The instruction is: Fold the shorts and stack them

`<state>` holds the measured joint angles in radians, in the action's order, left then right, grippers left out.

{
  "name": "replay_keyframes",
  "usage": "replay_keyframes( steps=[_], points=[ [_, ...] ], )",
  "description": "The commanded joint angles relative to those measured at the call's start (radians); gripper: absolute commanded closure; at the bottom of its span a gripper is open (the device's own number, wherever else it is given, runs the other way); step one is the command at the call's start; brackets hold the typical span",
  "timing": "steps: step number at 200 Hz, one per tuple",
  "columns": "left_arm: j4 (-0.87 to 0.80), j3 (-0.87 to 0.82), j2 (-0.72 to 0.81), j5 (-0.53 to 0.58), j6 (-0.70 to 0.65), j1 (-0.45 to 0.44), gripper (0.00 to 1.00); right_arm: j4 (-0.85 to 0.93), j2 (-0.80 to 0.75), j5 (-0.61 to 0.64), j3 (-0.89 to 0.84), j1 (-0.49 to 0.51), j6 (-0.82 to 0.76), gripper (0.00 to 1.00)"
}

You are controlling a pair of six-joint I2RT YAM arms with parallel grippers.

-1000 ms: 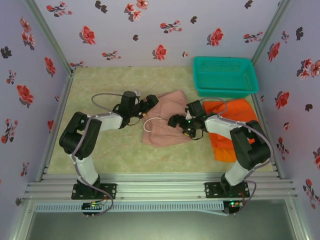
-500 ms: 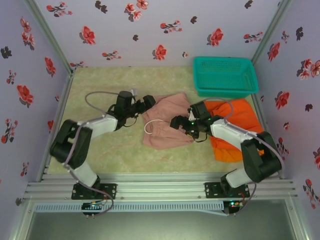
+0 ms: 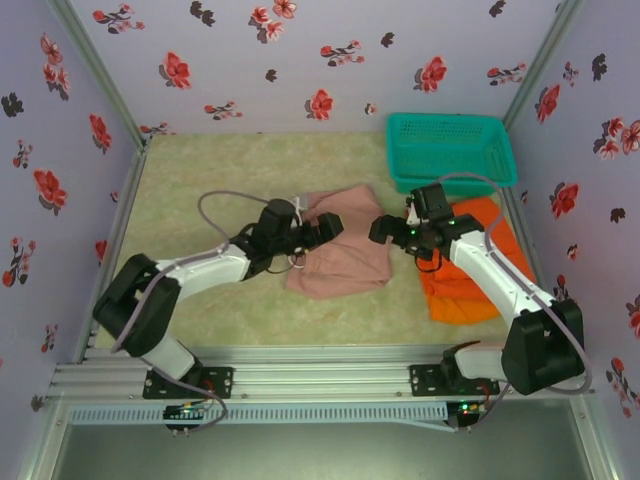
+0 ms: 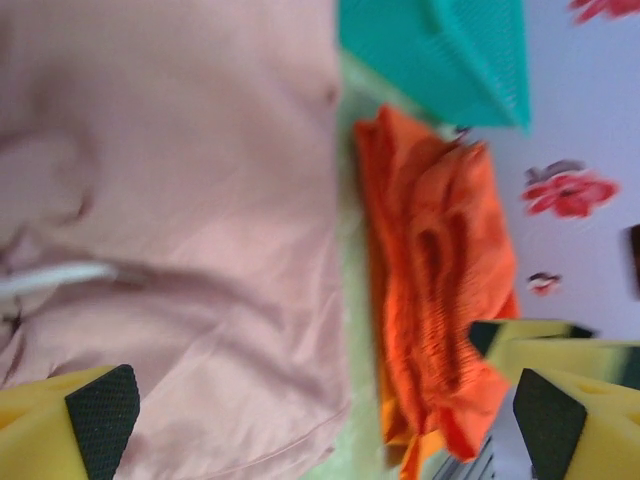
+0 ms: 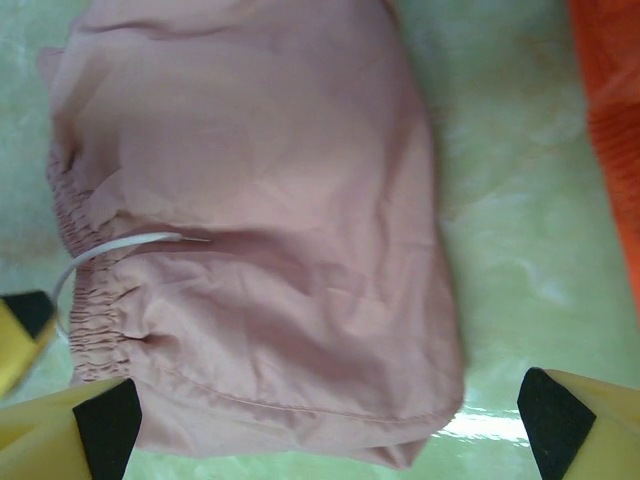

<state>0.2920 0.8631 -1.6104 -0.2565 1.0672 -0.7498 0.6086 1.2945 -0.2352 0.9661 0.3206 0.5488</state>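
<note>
Two empty wide-open claws, left claw (image 3: 325,228), right claw (image 3: 380,230), flanking pink-beige shorts (image 3: 345,262)

Pink shorts (image 4: 170,200) lie beside orange shorts (image 4: 435,270), below teal basket (image 4: 440,55).

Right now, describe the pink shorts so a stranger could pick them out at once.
Start at the teal basket in the far right corner of the table and come nearer and left, to the table's middle. The pink shorts lie there, just left of the orange shorts. They alone are dusty pink, with a white drawstring at the gathered waistband.
</note>
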Motion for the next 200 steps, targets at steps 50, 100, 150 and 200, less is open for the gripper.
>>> replay_keyframes(
  steps=[50, 100, 150, 200],
  points=[
    [0.118, -0.209, -0.081, 0.082, 0.043, -0.019, 0.01, 0.114, 0.106, 0.015, 0.107, -0.026, -0.125, 0.01],
    [0.179, -0.302, -0.07, 0.092, 0.057, -0.008, 0.01, 0.117, 0.363, -0.015, 0.252, -0.018, -0.193, 0.07],
    [0.167, -0.31, -0.049, 0.094, 0.045, 0.0, 0.01, 0.113, 0.556, 0.014, 0.348, 0.007, -0.234, 0.19],
    [0.167, -0.317, -0.048, 0.094, 0.044, 0.004, 0.01, 0.092, 0.648, -0.011, 0.361, 0.035, -0.25, 0.3]
  ],
)
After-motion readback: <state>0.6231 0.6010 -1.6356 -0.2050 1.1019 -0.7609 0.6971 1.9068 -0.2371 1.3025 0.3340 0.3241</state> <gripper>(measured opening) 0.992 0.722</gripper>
